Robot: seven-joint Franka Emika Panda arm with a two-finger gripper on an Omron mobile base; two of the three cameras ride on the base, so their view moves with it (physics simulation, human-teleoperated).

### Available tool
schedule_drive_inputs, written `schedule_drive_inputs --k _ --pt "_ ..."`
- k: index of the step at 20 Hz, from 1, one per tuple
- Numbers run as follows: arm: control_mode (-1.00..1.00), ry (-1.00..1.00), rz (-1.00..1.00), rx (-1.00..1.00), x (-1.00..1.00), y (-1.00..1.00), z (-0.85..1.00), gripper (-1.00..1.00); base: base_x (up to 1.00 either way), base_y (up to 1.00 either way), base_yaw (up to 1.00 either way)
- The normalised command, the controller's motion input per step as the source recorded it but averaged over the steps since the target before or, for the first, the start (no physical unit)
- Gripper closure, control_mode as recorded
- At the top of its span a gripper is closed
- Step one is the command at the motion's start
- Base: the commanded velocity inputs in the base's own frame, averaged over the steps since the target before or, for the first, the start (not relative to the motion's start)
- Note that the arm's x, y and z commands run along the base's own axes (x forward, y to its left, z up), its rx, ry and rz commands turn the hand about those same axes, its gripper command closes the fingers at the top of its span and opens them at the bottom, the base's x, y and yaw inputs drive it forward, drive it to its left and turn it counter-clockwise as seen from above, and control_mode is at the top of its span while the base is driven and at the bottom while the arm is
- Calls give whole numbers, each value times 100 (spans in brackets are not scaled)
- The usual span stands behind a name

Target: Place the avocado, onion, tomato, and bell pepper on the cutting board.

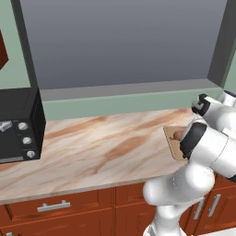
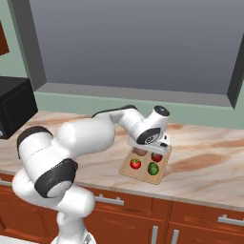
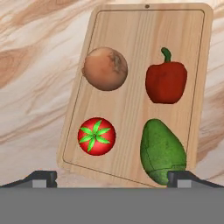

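Observation:
The cutting board (image 3: 131,39) lies on the marble counter, with all four items resting on it. In the hand view the onion (image 3: 105,68) is upper left, the bell pepper (image 3: 166,82) upper right, the tomato (image 3: 96,136) lower left and the avocado (image 3: 162,151) lower right. From the right base view the tomato (image 2: 136,163) and avocado (image 2: 153,168) sit at the board's (image 2: 143,173) near end, the bell pepper (image 2: 157,157) and onion (image 2: 139,152) partly under the hand. My gripper (image 3: 112,178) hovers above the board, open and holding nothing. The left base view shows the board's (image 1: 174,145) left part and the onion (image 1: 178,134) beside my arm.
A black toaster oven (image 1: 18,125) stands on the counter at the far left. A window sill (image 2: 133,93) runs along the wall behind the counter. Brown cabinet drawers with metal handles (image 1: 53,206) sit below the counter edge.

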Motion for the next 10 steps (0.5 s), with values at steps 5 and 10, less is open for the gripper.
schedule_drive_inputs --k 5,10 --pt "-100 -2 0 -8 -43 99 76 -100 0 0 0" --pt "-100 -4 0 -12 -50 92 85 -100 0 0 0"
